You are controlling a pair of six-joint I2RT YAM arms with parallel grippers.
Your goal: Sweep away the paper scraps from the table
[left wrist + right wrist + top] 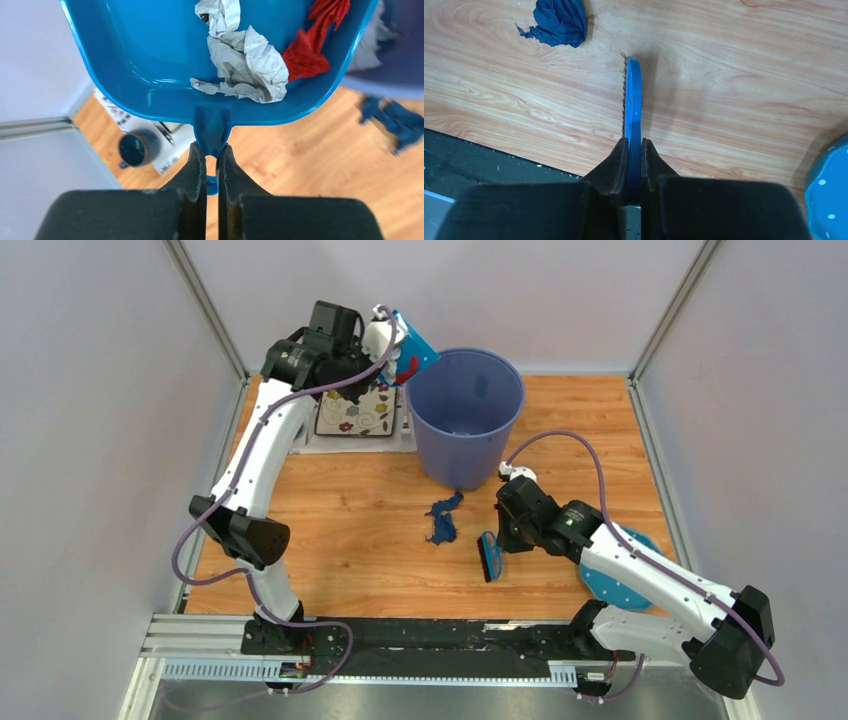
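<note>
Left hand [212, 148], glossy dustpan [140, 50], crumpled scraps [250, 60]

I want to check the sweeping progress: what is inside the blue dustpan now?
Inside the dustpan lie a crumpled white-grey scrap and a red scrap. Anything under them, or past the picture's edge, cannot be seen.

The bin [465, 425] is dull periwinkle blue. At its left rim, the dustpan [145, 60] is glossy bright blue, with a crumpled grey-white scrap [250, 65] and a red scrap [310, 47] in it. In front of the bin, a dark blue scrap [441, 521] shows against the table [340, 530], orange-brown with wood grain. Front-right of the bin, the brush [633, 100] is mid-blue. Left of the bin, the tray [360, 412] is cream with coloured flowers and swirls. Farther front-right, the dish [829, 197] is blue with white polka dots.
</note>
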